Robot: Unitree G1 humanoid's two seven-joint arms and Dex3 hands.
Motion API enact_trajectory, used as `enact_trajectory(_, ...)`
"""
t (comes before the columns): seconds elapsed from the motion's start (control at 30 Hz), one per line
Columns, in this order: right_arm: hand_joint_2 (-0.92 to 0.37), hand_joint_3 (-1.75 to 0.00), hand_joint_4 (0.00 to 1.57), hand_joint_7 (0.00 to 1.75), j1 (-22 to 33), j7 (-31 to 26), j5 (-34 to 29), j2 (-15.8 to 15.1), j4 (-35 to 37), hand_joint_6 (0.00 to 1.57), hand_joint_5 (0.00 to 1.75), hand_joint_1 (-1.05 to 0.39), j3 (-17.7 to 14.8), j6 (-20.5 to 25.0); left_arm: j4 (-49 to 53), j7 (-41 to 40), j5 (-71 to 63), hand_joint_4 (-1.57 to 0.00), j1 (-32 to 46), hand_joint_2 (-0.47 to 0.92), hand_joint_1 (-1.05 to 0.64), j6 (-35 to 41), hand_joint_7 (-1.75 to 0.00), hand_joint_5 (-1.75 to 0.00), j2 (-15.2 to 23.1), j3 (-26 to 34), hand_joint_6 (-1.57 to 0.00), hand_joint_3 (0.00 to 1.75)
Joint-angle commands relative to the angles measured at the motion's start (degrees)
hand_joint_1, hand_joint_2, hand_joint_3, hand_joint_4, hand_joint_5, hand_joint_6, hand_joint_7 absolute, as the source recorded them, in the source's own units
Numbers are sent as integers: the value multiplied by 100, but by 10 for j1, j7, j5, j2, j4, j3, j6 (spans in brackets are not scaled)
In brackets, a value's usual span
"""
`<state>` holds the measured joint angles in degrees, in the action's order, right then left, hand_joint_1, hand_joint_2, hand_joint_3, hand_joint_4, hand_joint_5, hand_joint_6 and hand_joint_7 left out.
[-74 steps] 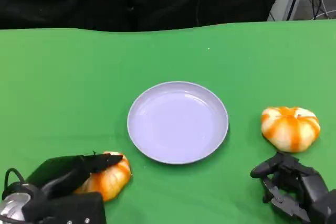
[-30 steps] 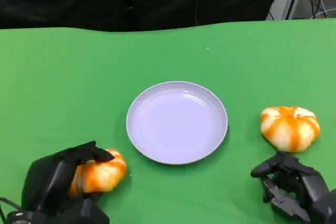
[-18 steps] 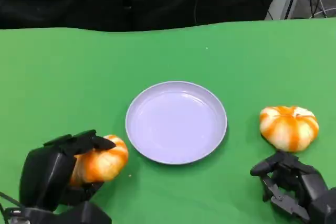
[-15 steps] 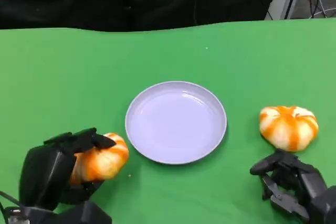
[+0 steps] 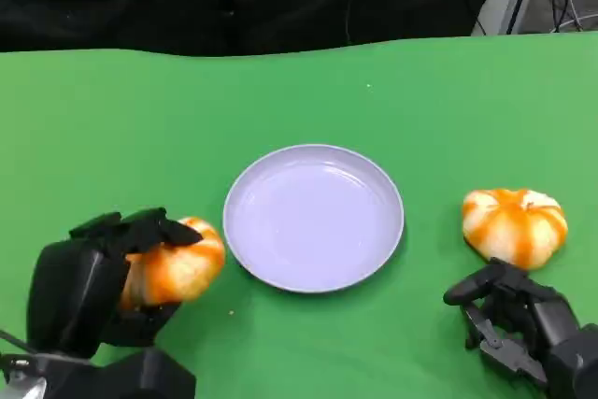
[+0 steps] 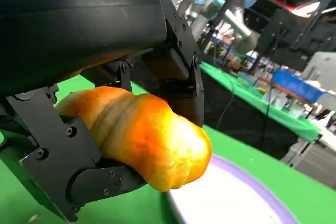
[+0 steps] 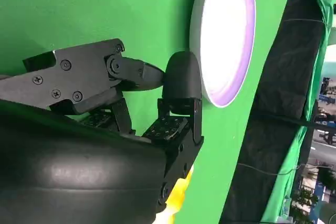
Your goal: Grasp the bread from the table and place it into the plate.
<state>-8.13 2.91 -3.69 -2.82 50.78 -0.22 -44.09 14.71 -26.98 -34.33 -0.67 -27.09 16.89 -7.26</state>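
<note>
While the left hand (image 5: 89, 287) is gripping the bread (image 5: 176, 262), the plate (image 5: 313, 217) is lying just beside it, toward the empty, half-curled right hand (image 5: 523, 324).

Both hands are matte black: the left hand (image 5: 98, 282) has blocky finger segments studded with small round screws, and the right hand (image 5: 519, 320) has a glossy rounded shell behind its screwed fingers.

Right hand (image 7: 142, 103) over green table (image 7: 79, 14), fingers (image 7: 181, 80) holding nothing; lavender plate (image 7: 226, 35) beyond; orange-yellow bread (image 7: 176, 195) sliver at shell's edge.
</note>
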Motion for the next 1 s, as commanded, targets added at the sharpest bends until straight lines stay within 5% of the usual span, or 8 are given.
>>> enact_trajectory(0.03,-92,-49,68,116,2,-3,-4,-8,8,75,171,-13,-1,6,-7,1,-5,-94,-12,39,-5,11,-108,-149,-4,-1,-103,123)
enact_trajectory(0.47,-92,-47,68,116,2,0,-3,-4,15,75,171,-14,0,-1,47,-4,-8,-98,-77,46,-10,-17,-92,-131,-32,-37,-108,116)
enact_trajectory(0.67,-92,-49,67,117,2,-3,-5,-3,14,75,172,-13,3,1,75,-4,-29,-86,-129,51,-9,-11,-109,-154,-47,-66,-98,106)
enact_trajectory(1.0,-92,-48,68,117,2,-8,-5,-2,15,74,172,-13,7,-1,124,-1,-43,-80,-193,52,-6,-8,-110,-160,-69,-101,-94,101)
